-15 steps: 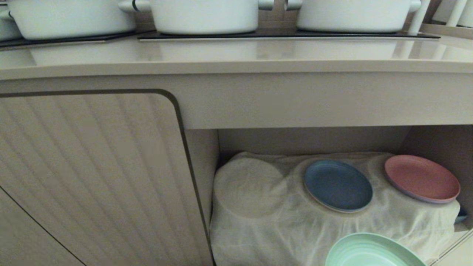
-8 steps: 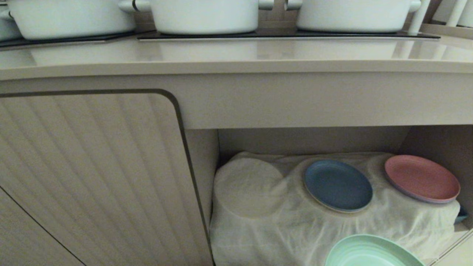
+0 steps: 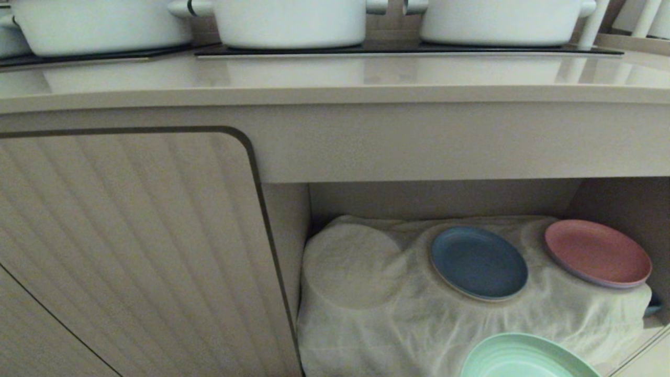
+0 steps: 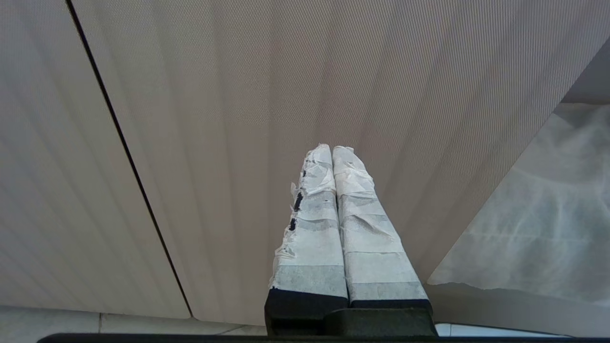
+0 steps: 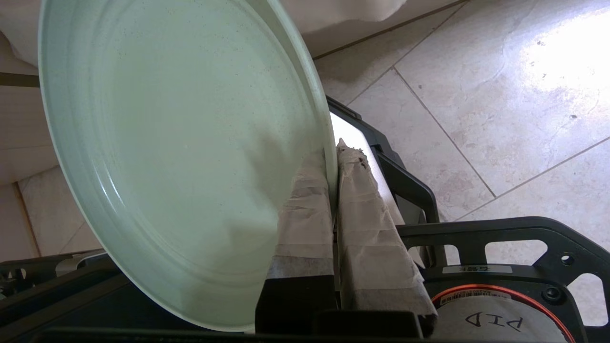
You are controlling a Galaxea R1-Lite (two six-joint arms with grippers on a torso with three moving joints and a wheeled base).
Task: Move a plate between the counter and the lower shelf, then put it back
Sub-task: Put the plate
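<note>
The left gripper [image 4: 332, 152] is squeezed closed on nothing, near the ribbed cupboard door [image 3: 131, 251]. In the lower shelf [image 3: 366, 314], the blue plate [image 3: 479, 263] and pink plate [image 3: 598, 253] sit on cloth. Near right, the right gripper [image 5: 332, 159] pinches the green plate [image 3: 523, 358] by its rim.

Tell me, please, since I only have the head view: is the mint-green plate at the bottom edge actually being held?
Observer: Yes. The right hand is shut on the plate, pinching its rim between taped fingers.
Operator: Thank you. What lies beneath the plate?
Observer: Tiled floor and part of the robot's black base; it rests on nothing.
Operator: And the other arm?
Observer: The left hand is shut and empty, facing the ribbed cabinet door.
</note>
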